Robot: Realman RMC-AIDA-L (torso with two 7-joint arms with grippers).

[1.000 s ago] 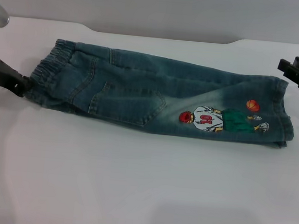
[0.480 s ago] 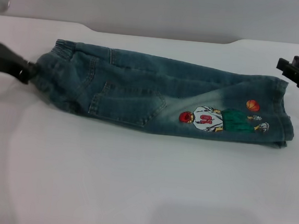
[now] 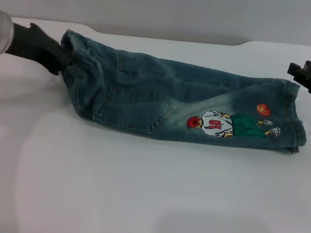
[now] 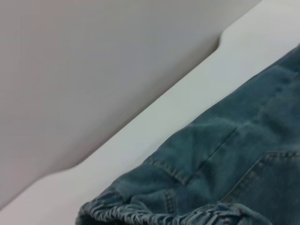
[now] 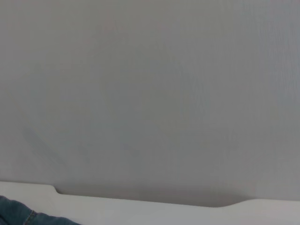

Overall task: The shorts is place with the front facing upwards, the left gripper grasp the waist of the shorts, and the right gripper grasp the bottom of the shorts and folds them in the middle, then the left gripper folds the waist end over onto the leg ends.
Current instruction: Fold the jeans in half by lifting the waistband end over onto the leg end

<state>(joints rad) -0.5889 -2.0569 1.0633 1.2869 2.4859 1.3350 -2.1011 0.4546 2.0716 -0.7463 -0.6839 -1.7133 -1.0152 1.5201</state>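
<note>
I note left gripper [image 3: 62, 60] clamped on shorts [image 3: 184, 102] waist; thin pinch may slip mid-fold.

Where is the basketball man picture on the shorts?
In the head view, the basketball player embroidery is on the shorts toward the robot's right, near the leg ends, just below the orange ball.

the shorts [image 3: 162, 98] lie folded lengthwise, embroidery up, waist end bunched and raised, leg ends [image 3: 294, 115] flat.
</note>
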